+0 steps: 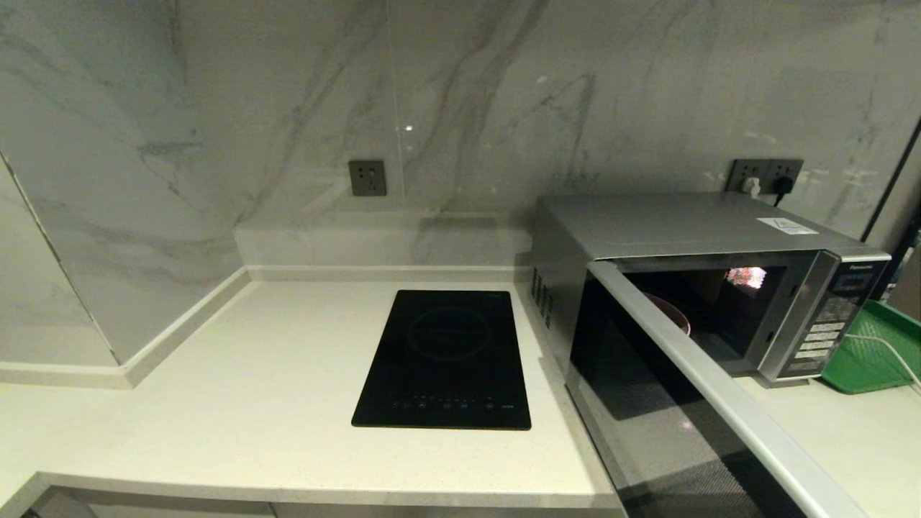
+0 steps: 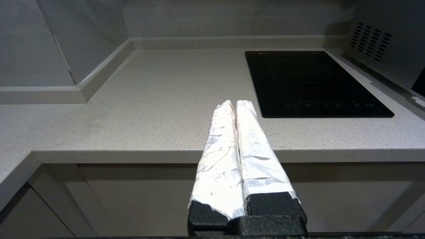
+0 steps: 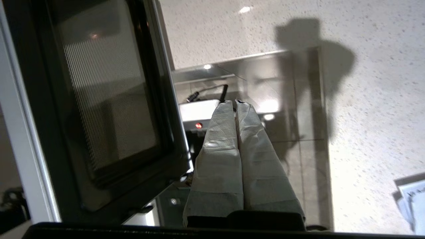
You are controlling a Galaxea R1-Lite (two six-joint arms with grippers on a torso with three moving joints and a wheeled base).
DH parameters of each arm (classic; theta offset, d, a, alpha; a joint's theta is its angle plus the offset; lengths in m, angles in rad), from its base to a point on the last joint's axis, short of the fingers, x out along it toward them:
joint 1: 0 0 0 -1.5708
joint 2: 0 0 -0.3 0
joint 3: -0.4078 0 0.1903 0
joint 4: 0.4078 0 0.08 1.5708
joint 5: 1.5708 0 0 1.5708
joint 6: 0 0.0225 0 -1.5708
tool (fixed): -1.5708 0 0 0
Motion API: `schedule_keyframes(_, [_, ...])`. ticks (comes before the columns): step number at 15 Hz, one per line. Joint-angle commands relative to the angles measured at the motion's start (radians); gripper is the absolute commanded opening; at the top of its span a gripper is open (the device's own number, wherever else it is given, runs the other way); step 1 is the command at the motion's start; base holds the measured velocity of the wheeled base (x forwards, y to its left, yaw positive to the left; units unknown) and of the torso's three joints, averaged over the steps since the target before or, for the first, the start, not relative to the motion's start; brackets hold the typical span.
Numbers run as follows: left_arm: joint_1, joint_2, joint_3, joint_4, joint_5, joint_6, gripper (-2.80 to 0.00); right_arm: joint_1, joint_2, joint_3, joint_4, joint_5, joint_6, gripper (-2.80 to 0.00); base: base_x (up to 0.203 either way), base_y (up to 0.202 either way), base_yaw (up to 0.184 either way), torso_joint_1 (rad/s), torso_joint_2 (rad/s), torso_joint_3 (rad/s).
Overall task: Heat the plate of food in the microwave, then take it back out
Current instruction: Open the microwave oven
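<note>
The silver microwave (image 1: pixel 691 226) stands at the right of the counter with its dark glass door (image 1: pixel 647 403) swung wide open toward me. Inside, only a curved pale rim of the plate of food (image 1: pixel 674 314) shows behind the door's top edge; the food itself is hidden. Neither gripper appears in the head view. My left gripper (image 2: pixel 235 103) is shut and empty, held low in front of the counter's front edge, left of the hob. My right gripper (image 3: pixel 234 103) is also shut and empty, close beside the inner face of the open door (image 3: pixel 106 99), pointing down at the floor.
A flat black induction hob (image 1: pixel 446 360) lies in the counter left of the microwave. A green tray (image 1: pixel 870 349) with a white cable over it sits to the microwave's right. Wall sockets (image 1: pixel 367 178) are on the marble backsplash. The open door juts past the counter's front edge.
</note>
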Motion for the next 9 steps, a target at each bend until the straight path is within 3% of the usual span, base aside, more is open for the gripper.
schedule_keyframes(1, [0.001,0.000,0.000,0.000,0.000,0.000,-2.80,0.000,0.011,0.041,-0.053,0.036,0.054,-2.80,0.000,0.000,0.000,0.000,0.00,0.000])
schedule_keyframes(2, [0.000,0.000,0.000,0.000,0.000,0.000,-2.80,0.000,0.014,0.057,-0.093,0.077,0.108,-2.80,0.000,0.000,0.000,0.000,0.00,0.000])
schedule_keyframes(4, [-0.001,0.000,0.000,0.000,0.000,0.000,-2.80,0.000,0.041,0.131,-0.245,0.157,0.310,-2.80,0.000,0.000,0.000,0.000,0.00,0.000])
schedule_keyframes(7, [-0.001,0.000,0.000,0.000,0.000,0.000,-2.80,0.003,0.148,0.252,-0.490,0.214,0.510,-2.80,0.000,0.000,0.000,0.000,0.00,0.000])
schedule_keyframes(9, [0.001,0.000,0.000,0.000,0.000,0.000,-2.80,0.004,0.203,0.281,-0.559,0.276,0.582,-2.80,0.000,0.000,0.000,0.000,0.00,0.000])
